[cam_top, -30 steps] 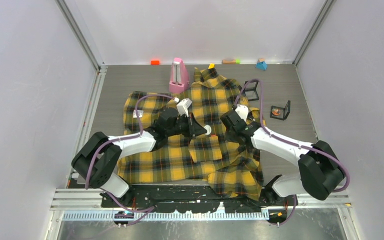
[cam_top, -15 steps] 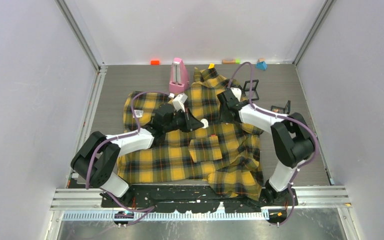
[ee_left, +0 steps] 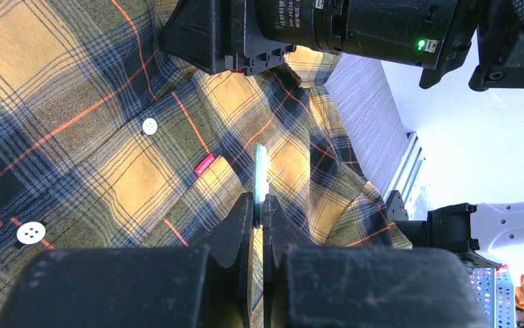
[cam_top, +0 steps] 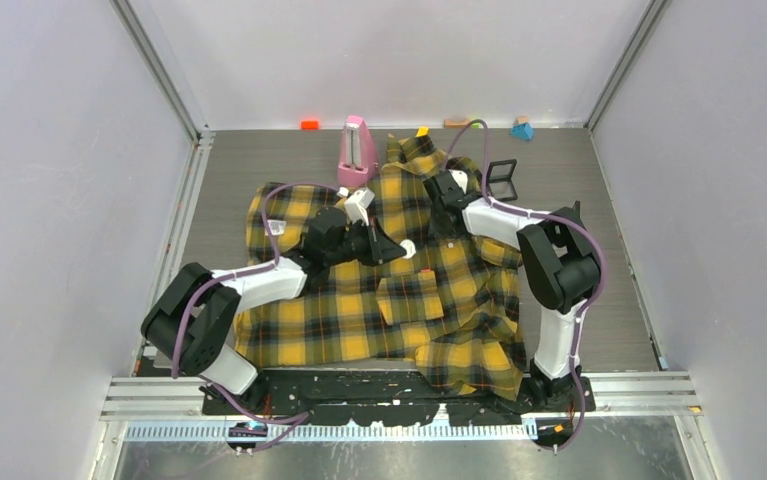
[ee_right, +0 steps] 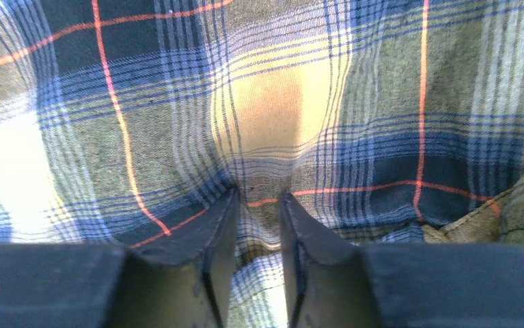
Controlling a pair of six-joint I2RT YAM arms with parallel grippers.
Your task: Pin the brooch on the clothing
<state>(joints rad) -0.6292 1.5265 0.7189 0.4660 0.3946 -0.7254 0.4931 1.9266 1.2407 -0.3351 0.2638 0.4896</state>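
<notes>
Right gripper point(ee_right: 257, 197) farther back on clothing point(cam_top: 359, 330), apparently near black frame point(cam_top: 502, 178).

My left gripper point(ee_left: 258, 208) shows me the brooch point(ee_left: 261, 167) only edge-on, its face hidden, and whether my right gripper point(ee_right: 257, 205) truly pinches the clothing point(ee_right: 266, 109) bunched at its tips I cannot tell.
</notes>
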